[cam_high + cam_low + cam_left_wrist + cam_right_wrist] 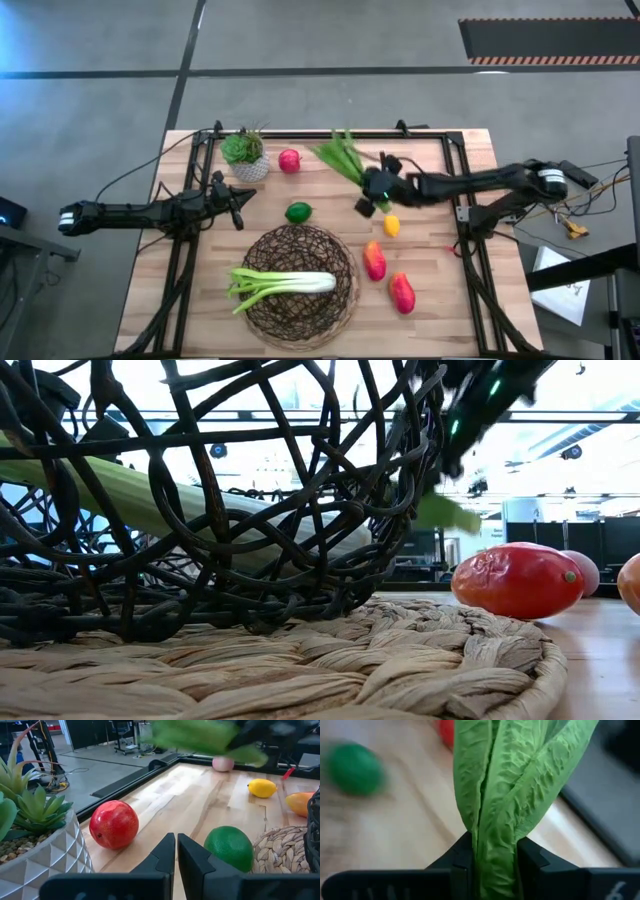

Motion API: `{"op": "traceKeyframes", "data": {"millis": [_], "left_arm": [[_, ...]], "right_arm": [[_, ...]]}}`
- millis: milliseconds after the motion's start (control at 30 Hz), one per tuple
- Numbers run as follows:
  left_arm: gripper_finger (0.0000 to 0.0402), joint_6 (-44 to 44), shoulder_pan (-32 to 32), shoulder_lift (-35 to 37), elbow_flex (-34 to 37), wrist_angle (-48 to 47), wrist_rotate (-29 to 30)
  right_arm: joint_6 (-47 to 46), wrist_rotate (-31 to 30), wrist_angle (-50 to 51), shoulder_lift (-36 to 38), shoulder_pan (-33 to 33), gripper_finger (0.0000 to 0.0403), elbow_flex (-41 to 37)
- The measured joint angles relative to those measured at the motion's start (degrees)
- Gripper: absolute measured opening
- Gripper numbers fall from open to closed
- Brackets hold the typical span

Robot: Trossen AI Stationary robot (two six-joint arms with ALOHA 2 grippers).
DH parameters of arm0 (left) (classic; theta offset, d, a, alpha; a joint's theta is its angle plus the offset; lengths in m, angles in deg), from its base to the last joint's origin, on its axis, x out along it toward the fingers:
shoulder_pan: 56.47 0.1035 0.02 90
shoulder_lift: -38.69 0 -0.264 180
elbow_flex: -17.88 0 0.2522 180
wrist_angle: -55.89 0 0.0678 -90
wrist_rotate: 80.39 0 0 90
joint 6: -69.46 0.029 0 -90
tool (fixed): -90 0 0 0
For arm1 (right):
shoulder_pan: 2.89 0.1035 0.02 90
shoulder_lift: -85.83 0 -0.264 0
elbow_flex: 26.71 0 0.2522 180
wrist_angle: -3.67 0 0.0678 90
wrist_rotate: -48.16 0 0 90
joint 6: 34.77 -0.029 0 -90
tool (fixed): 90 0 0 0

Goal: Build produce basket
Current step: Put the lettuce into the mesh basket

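The dark wicker basket point(298, 272) stands on a woven mat point(400, 650) at the table's near middle. The white-green leek point(285, 283) lies in it. My right gripper point(372, 195) is at the far middle, shut on the long green leafy bunch point(342, 158). My left gripper point(238, 205) is shut and empty, left of the green lime point(298, 212). The red apple point(289, 160), the yellow lemon point(391, 225) and two red-orange fruits point(374, 260) point(402, 293) lie on the table. A pink peach point(223, 764) shows far off in the left wrist view. My right gripper pinches the leafy bunch between its two fingers point(530, 865), near the bunch's narrow end point(495, 860). The fingers come from the table's right and lie along the bunch. The leaves point(520, 770) reach forward past the fingertips. The bunch point(200, 735) is lifted clear of the table.
A green potted plant in a white pot point(246, 155) stands at the far left, close to the apple and my left gripper. A black frame point(320, 133) runs along the table's far edge and sides. Bare wood lies between the lime and the lemon.
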Motion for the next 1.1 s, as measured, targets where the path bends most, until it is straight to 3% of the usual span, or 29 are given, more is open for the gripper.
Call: {"op": "traceKeyframes", "data": {"millis": [267, 467, 567, 733, 900, 1100], "left_arm": [[0.0004, 0.00, 0.00, 0.00, 0.00, 0.00, 0.01], [0.0004, 0.02, 0.01, 0.00, 0.00, 0.00, 0.02], [0.0004, 0.00, 0.01, 0.02, 0.00, 0.00, 0.02], [0.0004, 0.02, 0.01, -0.06, 0.00, 0.00, 0.02], [0.0004, 0.00, 0.01, 0.00, 0.00, 0.00, 0.02], [0.0004, 0.02, -0.01, 0.00, 0.00, 0.00, 0.00]], "right_arm": [[12.19, 1.15, -25.83, 1.86, 19.33, 0.0073, 0.17], [15.83, 14.37, -45.71, -6.16, 21.74, 0.0073, 0.20], [14.32, 20.34, -50.34, -12.33, 20.71, 0.0073, 2.38], [14.25, 24.84, -43.93, -23.60, 20.15, 0.0073, 14.10], [17.01, 24.59, -21.95, -33.67, 19.55, 0.0073, 30.91], [17.31, 20.22, -0.34, -43.31, 18.86, 0.0074, 46.44]]}}
